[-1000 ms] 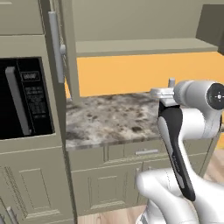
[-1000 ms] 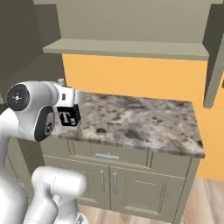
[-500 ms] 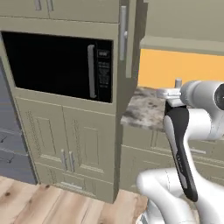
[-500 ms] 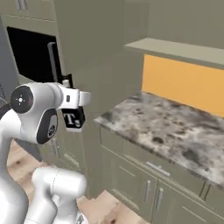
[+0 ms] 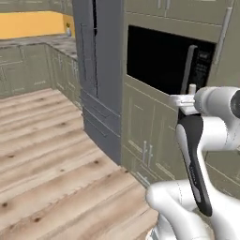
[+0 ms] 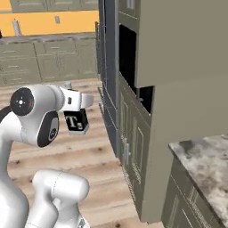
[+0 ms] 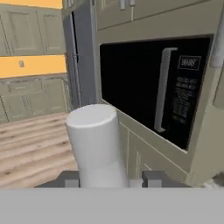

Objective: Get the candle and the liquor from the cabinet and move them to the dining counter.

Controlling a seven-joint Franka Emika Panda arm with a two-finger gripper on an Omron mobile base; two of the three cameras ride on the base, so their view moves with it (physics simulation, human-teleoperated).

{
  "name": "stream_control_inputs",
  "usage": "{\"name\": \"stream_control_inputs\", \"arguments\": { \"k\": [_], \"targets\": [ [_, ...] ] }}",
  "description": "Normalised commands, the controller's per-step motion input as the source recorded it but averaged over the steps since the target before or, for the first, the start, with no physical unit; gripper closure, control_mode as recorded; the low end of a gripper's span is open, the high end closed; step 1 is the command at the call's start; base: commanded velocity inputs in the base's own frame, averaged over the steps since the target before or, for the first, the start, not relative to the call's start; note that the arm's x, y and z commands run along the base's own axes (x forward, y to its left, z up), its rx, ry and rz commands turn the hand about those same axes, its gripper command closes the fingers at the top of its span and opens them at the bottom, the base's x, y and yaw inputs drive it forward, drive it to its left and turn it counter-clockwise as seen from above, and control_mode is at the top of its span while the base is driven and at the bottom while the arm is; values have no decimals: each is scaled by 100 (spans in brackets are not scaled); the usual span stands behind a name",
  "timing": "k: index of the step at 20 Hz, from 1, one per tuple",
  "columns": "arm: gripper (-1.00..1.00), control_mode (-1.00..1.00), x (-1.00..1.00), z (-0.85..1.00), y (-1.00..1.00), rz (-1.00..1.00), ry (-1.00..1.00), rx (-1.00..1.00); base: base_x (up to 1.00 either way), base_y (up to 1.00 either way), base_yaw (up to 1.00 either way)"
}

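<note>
We carry the liquor [image 6: 76, 121] in the gripper [image 7: 107, 178], fingers clenched on its neck. Glass is slippery, heavy and fragile; we judge a neck grip safest.

Microwave [image 7: 153, 87]: built into the tall grey-beige cabinetry, black door and a vertical grey handle at 3 o'clock of the door, keypad panel beyond it.
Refrigerator [image 5: 96, 70]: dark grey, tall, just beside the microwave column at its 9 o'clock in the left base view.
Lower doors [image 5: 145, 136]: panelled, under the microwave, short bar handles.
Floor [image 5: 51, 164]: light wooden planks, running toward 8 o'clock.
Far counter run [image 6: 49, 55]: grey-beige base cabinets at 11 o'clock, under an orange wall.
Marble worktop [image 6: 207, 156]: mottled grey-brown, at 4 o'clock in the right base view.
</note>
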Motion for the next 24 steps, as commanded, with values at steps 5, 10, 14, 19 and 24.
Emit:
{"name": "stream_control_inputs", "arguments": {
  "k": [5,10,14,19,24],
  "targets": [
    [100,100,0,0,0,0,0,0,-5,0,100],
    [100,100,0,0,0,0,0,0,-3,0,100],
    [100,100,0,0,0,0,0,0,-2,0,100],
    [100,100,0,0,0,0,0,0,1,0,99],
    [100,100,0,0,0,0,0,0,23,0,79]
  ]
}}
